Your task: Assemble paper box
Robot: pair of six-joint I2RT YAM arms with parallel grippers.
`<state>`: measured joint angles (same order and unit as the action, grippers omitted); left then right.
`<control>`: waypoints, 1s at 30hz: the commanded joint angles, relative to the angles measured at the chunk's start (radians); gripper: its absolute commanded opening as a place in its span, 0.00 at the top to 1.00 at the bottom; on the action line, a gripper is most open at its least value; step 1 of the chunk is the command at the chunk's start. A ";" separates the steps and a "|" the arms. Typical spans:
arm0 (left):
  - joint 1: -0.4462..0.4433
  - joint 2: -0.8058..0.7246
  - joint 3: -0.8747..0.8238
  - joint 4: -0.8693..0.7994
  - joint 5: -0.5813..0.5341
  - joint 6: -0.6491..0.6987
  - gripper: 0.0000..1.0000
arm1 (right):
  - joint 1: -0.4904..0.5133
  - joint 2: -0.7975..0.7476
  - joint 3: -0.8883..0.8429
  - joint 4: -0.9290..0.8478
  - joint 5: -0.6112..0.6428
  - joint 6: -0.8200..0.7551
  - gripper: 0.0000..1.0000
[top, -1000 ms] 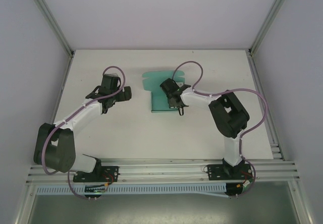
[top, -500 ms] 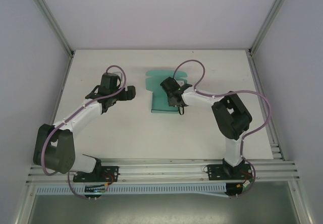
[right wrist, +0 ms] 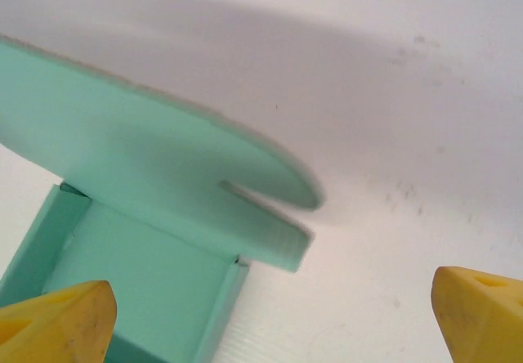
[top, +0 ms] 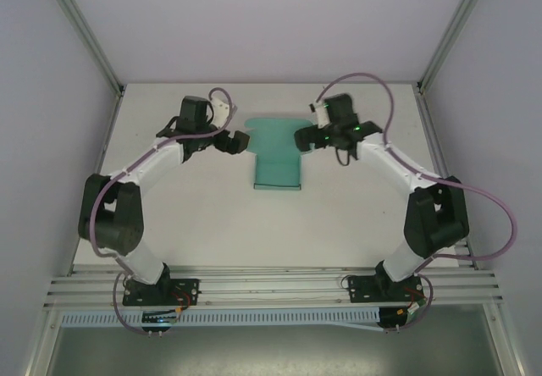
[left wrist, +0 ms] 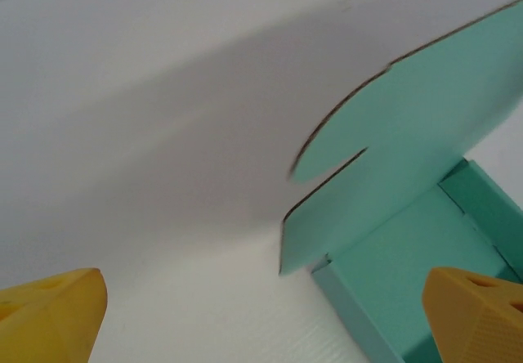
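The paper box (top: 277,163) is flanked by left claw (top: 232,141) and right claw (top: 306,137) (both released). Its long axis is laid near-far.

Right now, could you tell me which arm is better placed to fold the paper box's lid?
Left, marginally: the left tool, open, sits at the paper box's rounded tab; the right tool hovers similarly close.

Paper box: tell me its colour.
Plain teal-green; the paper box shows it best in the right wrist view.
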<state>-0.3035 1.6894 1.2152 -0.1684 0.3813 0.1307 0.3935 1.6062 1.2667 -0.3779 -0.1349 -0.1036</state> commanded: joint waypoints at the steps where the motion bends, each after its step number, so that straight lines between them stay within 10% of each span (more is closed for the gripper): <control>1: 0.006 0.074 0.094 -0.123 0.185 0.253 0.02 | -0.068 0.051 0.076 -0.079 -0.436 -0.378 0.01; 15: 0.004 0.342 0.457 -0.507 0.260 0.554 0.17 | -0.081 0.434 0.562 -0.607 -0.401 -0.697 0.20; 30: -0.009 0.415 0.573 -0.561 0.217 0.623 0.85 | -0.084 0.519 0.679 -0.700 -0.379 -0.695 0.78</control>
<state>-0.3058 2.0762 1.7592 -0.6861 0.5976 0.7227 0.3130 2.0991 1.9095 -1.0187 -0.5190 -0.7918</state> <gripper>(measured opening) 0.183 0.239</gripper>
